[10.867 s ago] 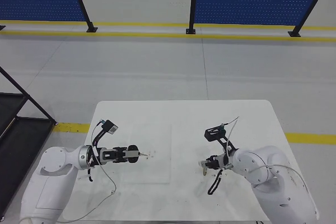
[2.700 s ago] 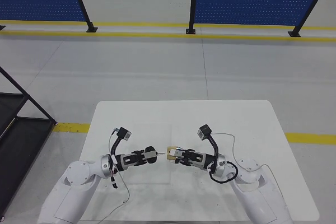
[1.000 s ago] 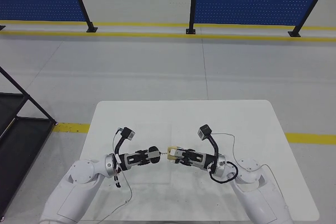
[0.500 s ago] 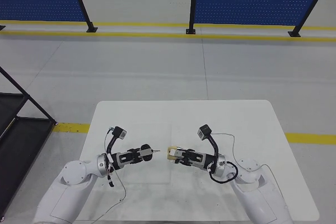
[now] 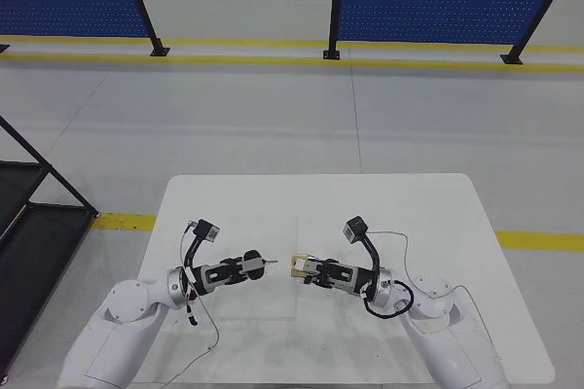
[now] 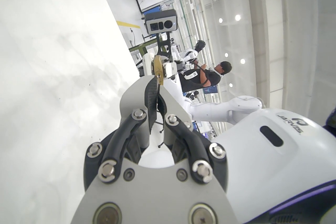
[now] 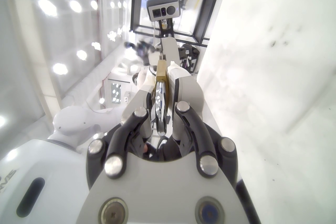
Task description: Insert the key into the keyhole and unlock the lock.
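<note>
My right gripper (image 5: 308, 266) is shut on a brass padlock (image 5: 298, 265), held above the middle of the white table (image 5: 419, 214) with its brass end facing the other arm. In the right wrist view the padlock (image 7: 161, 71) sits between the fingers, its silver shackle toward the palm. My left gripper (image 5: 257, 264) is shut on a small silver key (image 5: 269, 261) that points at the padlock across a short gap. From the left wrist view, the padlock (image 6: 158, 70) and its keyhole lie just past the left gripper (image 6: 156, 84).
A thin pale mat (image 5: 263, 233) lies on the table under the two grippers. A black rack (image 5: 19, 224) stands on the floor to the left of the table. Yellow floor lines run behind it.
The left gripper, with the key, has drawn back from the padlock, opening a gap where the key tip was at the lock earlier. The right arm has held still.
</note>
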